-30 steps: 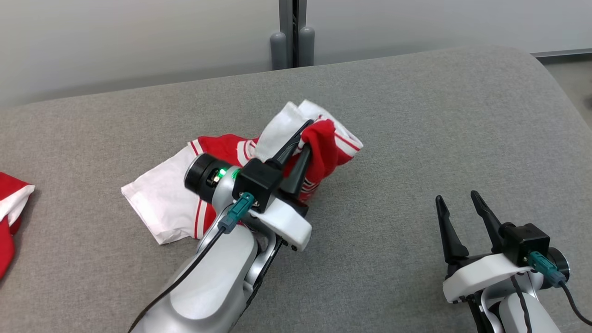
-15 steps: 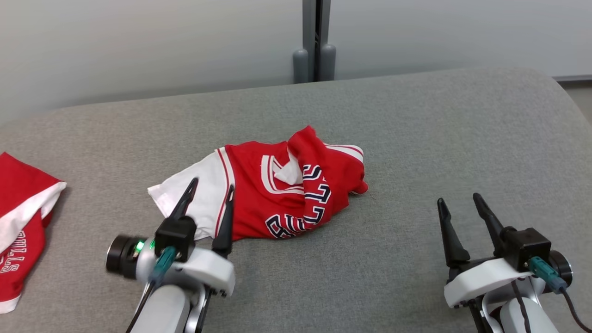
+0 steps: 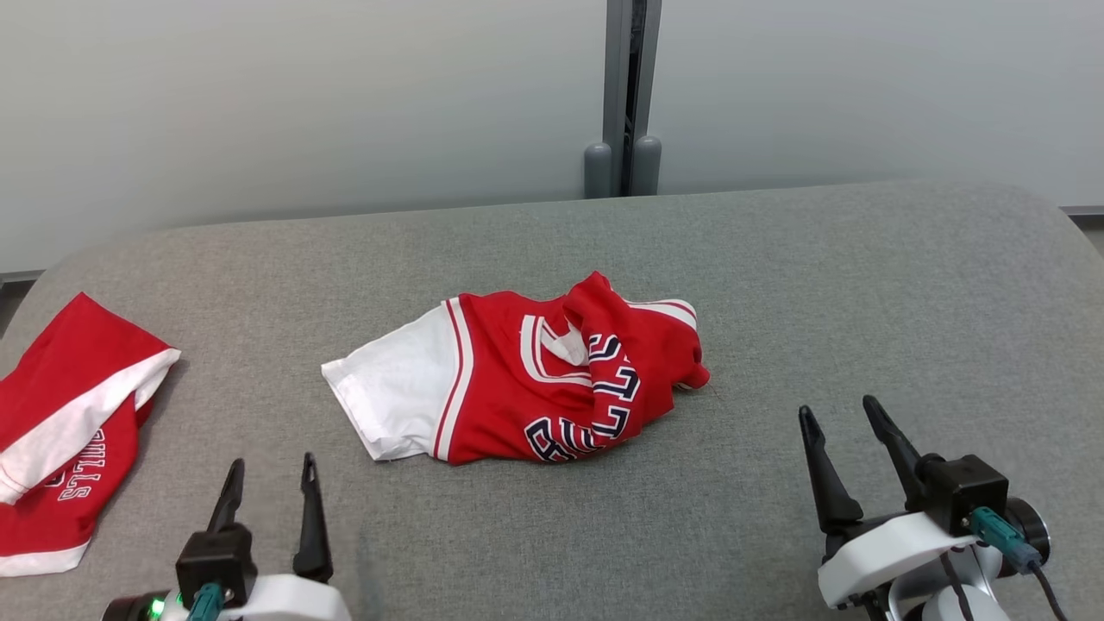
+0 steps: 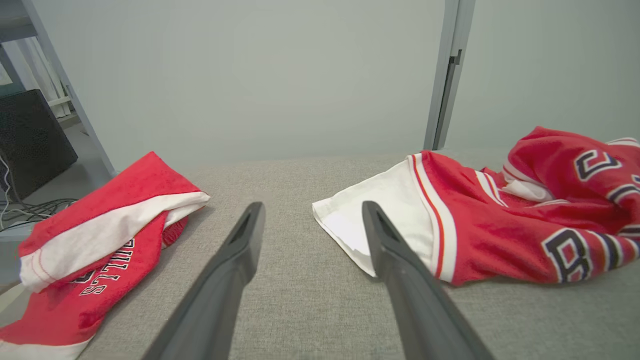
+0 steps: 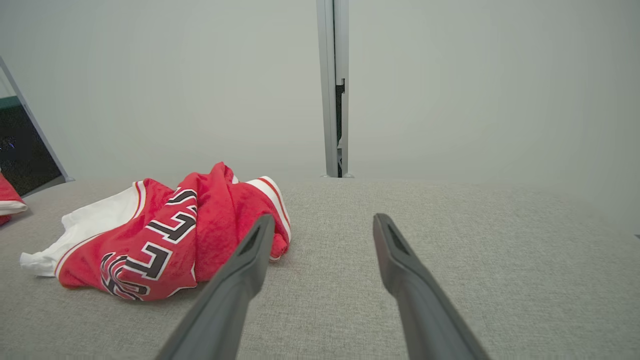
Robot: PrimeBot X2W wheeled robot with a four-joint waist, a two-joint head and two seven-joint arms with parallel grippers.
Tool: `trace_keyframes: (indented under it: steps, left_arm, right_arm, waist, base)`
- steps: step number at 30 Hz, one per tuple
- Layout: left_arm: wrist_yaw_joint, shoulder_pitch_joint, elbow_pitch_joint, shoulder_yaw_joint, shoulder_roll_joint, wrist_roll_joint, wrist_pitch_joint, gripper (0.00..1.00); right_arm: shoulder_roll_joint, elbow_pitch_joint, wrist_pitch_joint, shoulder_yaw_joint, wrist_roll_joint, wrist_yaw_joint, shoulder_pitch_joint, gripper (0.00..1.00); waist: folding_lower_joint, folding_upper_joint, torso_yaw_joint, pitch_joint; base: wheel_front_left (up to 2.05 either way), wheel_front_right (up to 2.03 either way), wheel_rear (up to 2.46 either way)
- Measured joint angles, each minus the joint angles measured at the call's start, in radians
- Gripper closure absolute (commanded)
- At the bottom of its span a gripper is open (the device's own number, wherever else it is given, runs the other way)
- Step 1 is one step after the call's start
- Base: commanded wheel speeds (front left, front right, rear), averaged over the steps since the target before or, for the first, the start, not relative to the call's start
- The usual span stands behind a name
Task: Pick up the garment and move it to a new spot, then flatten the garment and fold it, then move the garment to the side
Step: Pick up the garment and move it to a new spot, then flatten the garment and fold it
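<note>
Pulled back off garment (image 3: 535, 388): left end effector (image 3: 272, 463), open; right end effector (image 3: 837, 407) open.

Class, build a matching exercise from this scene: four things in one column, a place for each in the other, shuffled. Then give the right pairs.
Things:
1. crumpled jersey
2. second jersey
3. left gripper
4. right gripper

Places, in the head view:
A. lower right, jaws apart, empty
B. left edge of the grey surface
C. middle of the surface
D. lower left, jaws apart, empty

Pairs: 1-C, 2-B, 3-D, 4-A
</note>
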Motion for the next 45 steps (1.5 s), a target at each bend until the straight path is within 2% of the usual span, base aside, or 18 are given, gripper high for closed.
trace_keyframes:
  steps: [5,12,27,36,45]
  left_arm:
    - [-0.004,0.057,-0.019,0.037,-0.019,0.024,0.000,0.00]
    - [-0.025,0.053,-0.021,0.046,-0.034,0.043,0.000,0.00]
    - [-0.042,0.026,0.002,-0.001,-0.039,0.032,0.000,0.00]
    - [-0.044,-0.018,0.014,-0.039,-0.039,0.023,0.000,0.00]
    - [-0.046,-0.048,0.029,-0.072,-0.040,0.012,0.000,0.00]
  right_arm:
    - [0.000,0.010,0.000,0.002,0.005,0.000,0.009,0.00]
    - [0.000,0.012,0.000,-0.003,0.001,0.000,0.010,0.00]
    - [0.000,0.065,0.000,0.012,0.019,0.000,-0.088,0.00]
    - [-0.026,0.211,0.000,0.002,0.078,0.000,-0.259,0.00]
    - [-0.076,0.383,0.000,0.120,0.183,0.000,-0.381,0.00]
  waist:
    - [0.0000,0.0000,0.004,-0.006]
    - [0.0000,0.0000,0.021,0.007]
    - [0.0000,0.0000,0.081,0.047]
    - [0.0000,0.0000,0.132,0.108]
    - [0.0000,0.0000,0.197,0.164]
  base:
    - [0.00,0.00,0.00]
    - [0.00,0.00,0.00]
    - [0.00,0.00,0.00]
    - [0.00,0.00,0.00]
    - [0.00,0.00,0.00]
